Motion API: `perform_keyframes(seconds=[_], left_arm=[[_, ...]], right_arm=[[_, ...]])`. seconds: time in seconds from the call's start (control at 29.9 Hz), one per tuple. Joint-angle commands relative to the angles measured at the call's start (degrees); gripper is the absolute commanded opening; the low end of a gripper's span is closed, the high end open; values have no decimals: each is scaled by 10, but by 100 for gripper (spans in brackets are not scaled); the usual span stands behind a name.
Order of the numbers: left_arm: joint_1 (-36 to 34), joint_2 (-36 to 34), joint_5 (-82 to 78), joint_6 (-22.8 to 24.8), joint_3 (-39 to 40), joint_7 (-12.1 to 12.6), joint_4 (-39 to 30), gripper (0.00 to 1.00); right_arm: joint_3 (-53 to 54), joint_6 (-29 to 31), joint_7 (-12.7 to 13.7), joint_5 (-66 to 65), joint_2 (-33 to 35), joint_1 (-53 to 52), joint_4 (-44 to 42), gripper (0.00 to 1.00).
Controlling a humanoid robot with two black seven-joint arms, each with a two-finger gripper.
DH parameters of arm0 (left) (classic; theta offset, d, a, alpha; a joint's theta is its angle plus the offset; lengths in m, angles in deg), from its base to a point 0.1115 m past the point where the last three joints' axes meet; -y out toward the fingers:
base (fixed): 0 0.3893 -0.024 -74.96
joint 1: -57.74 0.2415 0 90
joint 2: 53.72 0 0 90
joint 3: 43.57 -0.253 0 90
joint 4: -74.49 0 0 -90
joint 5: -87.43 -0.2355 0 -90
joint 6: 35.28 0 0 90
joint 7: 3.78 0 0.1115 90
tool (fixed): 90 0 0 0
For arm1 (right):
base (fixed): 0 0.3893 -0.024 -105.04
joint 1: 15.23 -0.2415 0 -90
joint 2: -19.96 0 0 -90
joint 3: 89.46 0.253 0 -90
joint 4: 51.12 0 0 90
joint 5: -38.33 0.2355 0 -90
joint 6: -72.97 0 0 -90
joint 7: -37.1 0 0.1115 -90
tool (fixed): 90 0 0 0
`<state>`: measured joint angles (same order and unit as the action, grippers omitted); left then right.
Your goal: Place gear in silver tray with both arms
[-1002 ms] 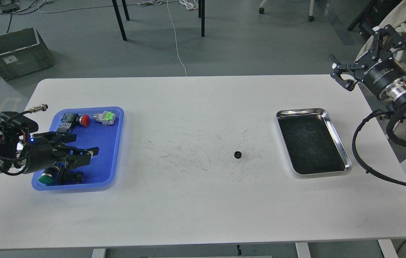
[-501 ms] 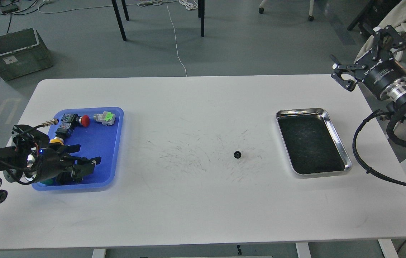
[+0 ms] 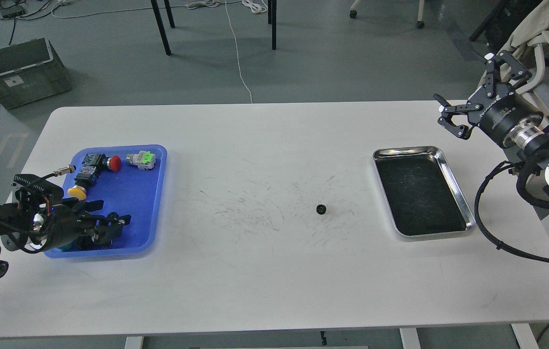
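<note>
The gear [image 3: 321, 209] is small and black and lies on the white table right of centre, left of the silver tray. The silver tray [image 3: 453, 181] lies at the right, and its dark inside holds nothing. My left gripper [image 3: 113, 216] hovers low over the front part of the blue tray, far left of the gear. Its fingers look apart and hold nothing. My right gripper [image 3: 474, 90] hangs above the table's back right corner, behind the silver tray, with its fingers spread wide and empty.
A blue plastic tray [image 3: 157, 194] at the left holds several push buttons and switches, among them a red button [image 3: 115, 163] and a yellow one [image 3: 76, 193]. A grey crate [image 3: 22, 70] and chair legs stand on the floor beyond the table.
My left arm has moved down and toward the table's front. My right gripper has moved left and slightly down toward the table's back right corner. The gear and tray have not moved.
</note>
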<state>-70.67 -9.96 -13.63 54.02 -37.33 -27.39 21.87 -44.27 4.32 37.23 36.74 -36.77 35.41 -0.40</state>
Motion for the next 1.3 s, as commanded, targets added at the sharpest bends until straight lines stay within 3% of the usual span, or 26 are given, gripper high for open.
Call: perform_keyframes(seconds=[0.0,0.13,0.2,0.27,0.37,0.67,1.27], left_arm=[[-3,0,3,0,1,-4,1,84],[-8,-1,9,-1,2,-7,1,87],[-8,-1,10,-1,3,-10,2,87],[-9,-1,10,-1,3,-10,2,88],[-11,-1,10,-1,6,-11,0,89],[-18,-5,13,-2,11,-12,-5,93],[-27,-7,31,-12,10,-11,-9,93]], right_arm=[[-25,-3,3,-91,0,-9,9,99],[-30,-3,9,-189,0,-12,52,99],[-39,-2,25,-247,1,-13,102,99],[-62,-2,39,-307,7,-19,141,99],[-136,-9,39,-377,17,-70,162,98],[-417,-15,42,-469,32,-253,172,98],[-560,-14,78,-517,-102,-304,131,93]])
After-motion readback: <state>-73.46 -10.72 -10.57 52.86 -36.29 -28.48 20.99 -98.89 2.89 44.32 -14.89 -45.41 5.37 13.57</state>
